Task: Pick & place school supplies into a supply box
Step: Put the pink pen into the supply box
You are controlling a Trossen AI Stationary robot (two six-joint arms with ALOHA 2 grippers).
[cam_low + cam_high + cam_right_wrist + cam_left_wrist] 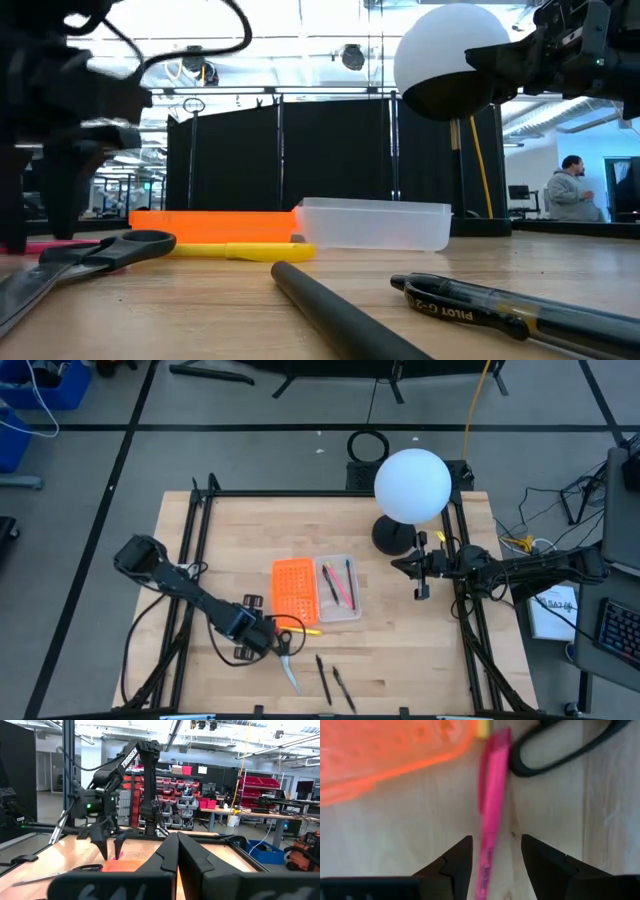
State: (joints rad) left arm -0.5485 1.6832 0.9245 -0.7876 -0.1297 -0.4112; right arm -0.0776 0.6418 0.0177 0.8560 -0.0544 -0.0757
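The supply box lies mid-table: an orange grid half [293, 588] joined to a translucent tray [338, 588] that holds a few thin pens. My left gripper [496, 851] is open and points down near the table's near edge. Its fingers stand on either side of a pink pen [492, 795] that lies flat on the wood beside the orange half [385, 750]. The black-handled scissors [285, 655] lie next to it, with a yellow pen [245, 251] by the box. My right gripper [421, 576] is shut and hovers right of the tray.
Two black pens [322, 678] [343, 688] lie near the near edge, right of the scissors. A white globe lamp [412, 485] stands on a black base [392, 538] at the far right of the table. Black frame rails [195, 550] run along both sides. A person [572, 190] stands in the room beyond.
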